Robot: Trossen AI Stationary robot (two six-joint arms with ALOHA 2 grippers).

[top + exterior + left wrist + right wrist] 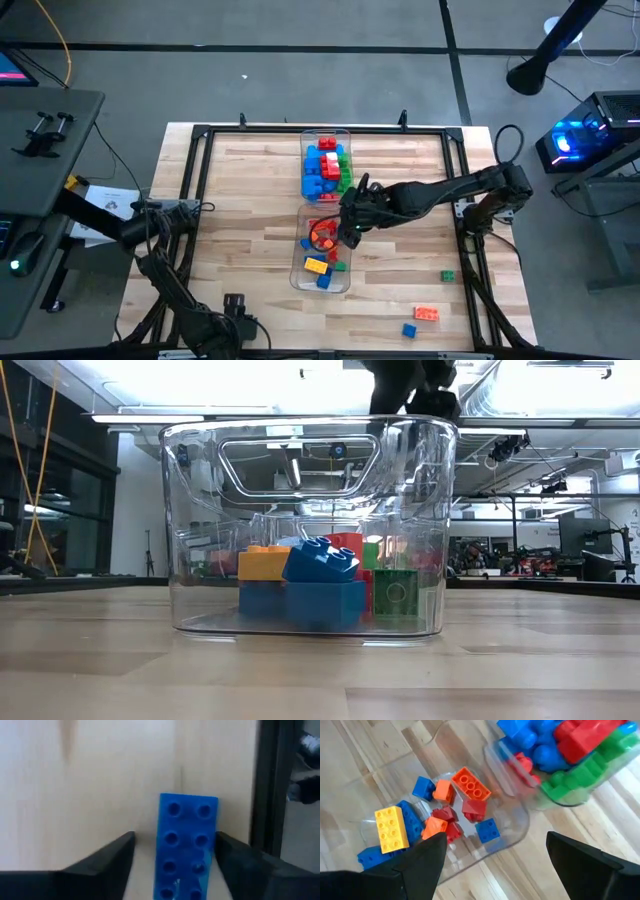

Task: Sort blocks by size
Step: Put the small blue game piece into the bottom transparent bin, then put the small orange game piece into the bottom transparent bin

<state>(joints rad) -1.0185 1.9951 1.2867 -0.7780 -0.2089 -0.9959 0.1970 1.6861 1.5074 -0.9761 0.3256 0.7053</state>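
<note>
You're looking at a light wooden plank tabletop (250,200) bordered by a black frame. Two clear bins sit on it end to end along the middle: the far bin (326,165) full of big blocks, the near bin (322,250) holding small ones. Toward the near right corner a green block (448,275), an orange block (426,314) and a blue block (409,330) lie loose on the wood.
</note>
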